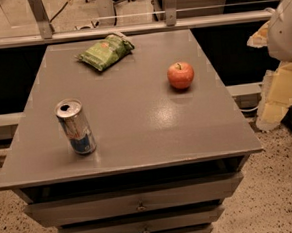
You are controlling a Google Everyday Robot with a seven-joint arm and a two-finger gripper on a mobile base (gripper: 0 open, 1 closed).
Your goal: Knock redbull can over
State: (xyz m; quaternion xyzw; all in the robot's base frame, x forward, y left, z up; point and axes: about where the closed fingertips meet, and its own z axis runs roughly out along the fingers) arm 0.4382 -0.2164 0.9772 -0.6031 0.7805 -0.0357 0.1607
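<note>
– Surface first: what carries the lot?
– Grey flat-topped desk [137,139], with matching grey drawers [137,203] stacked under its near edge. Speckled floor [275,204] to either side.

– Item one, nearest?
– Slim silver-and-blue aluminium redbull can [76,127]. It stands upright on the front-left of the desk, close to the near edge, long axis vertical, opened top showing. Not yet knocked over.

– Item two?
– Round red apple [180,75], mid-right, well apart from the can.

– Item three?
– Crinkled green snack bag [105,51], lying flat at the far side, left of centre. Beyond it, a pale metal rail [130,29].

– Gripper?
– In view, fully open. Its pale fingers and a white rounded arm casing [286,28] show, at the far right edge.

– Bearing on the can?
– From that casing the can lies leftward and nearer, across the whole desk top. The apple sits roughly on that line. In my judgement a sideways push high on the can would tip it, with the approach kept in front of the apple.
</note>
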